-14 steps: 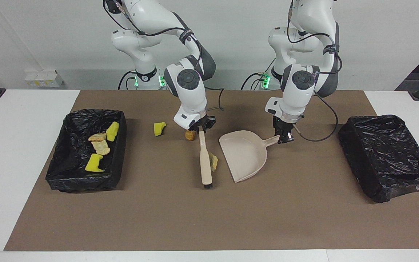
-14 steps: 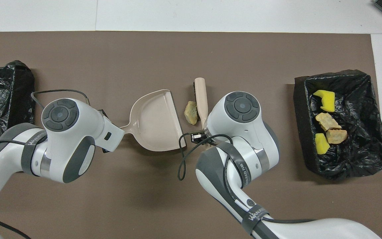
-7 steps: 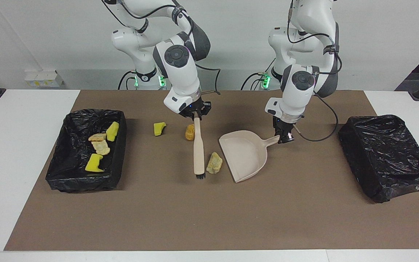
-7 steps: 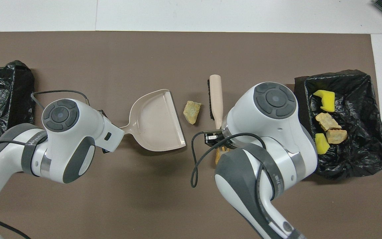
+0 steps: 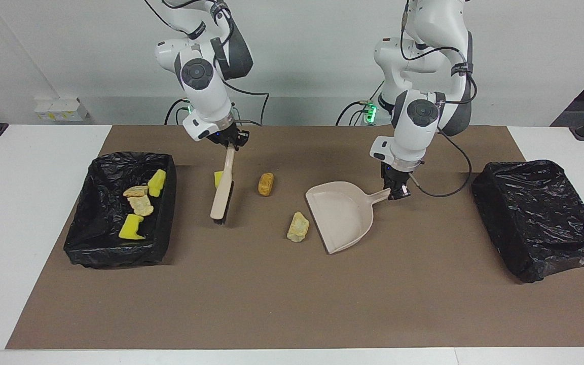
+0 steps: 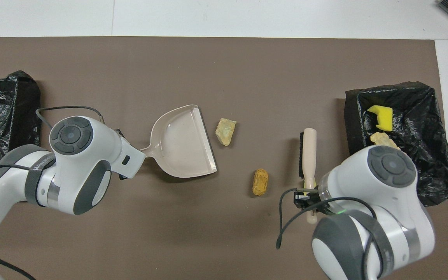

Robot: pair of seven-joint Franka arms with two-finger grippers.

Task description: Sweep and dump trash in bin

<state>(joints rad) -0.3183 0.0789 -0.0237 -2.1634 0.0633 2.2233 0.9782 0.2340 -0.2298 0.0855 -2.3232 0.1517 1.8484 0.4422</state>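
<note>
My right gripper (image 5: 231,143) is shut on the handle of the beige brush (image 5: 221,190), which hangs tilted over the mat beside a yellow sponge chunk (image 5: 217,178). The brush (image 6: 308,153) hides most of that chunk in the overhead view. An orange-brown piece (image 5: 266,183) and a pale lump (image 5: 298,226) lie on the mat; the lump is just off the dustpan's mouth. My left gripper (image 5: 396,190) is shut on the handle of the beige dustpan (image 5: 342,215), which rests on the mat. Several scraps (image 5: 142,205) lie in the black-lined bin (image 5: 160,248).
The bin with the scraps (image 6: 438,182) stands toward the right arm's end of the table. A second black-lined bin (image 5: 540,218) stands toward the left arm's end. A brown mat (image 5: 292,304) covers the table's middle.
My right gripper has lifted the brush away from the pale lump and carried it toward the right arm's end, beside the yellow sponge chunk. The left arm and dustpan have not moved.
</note>
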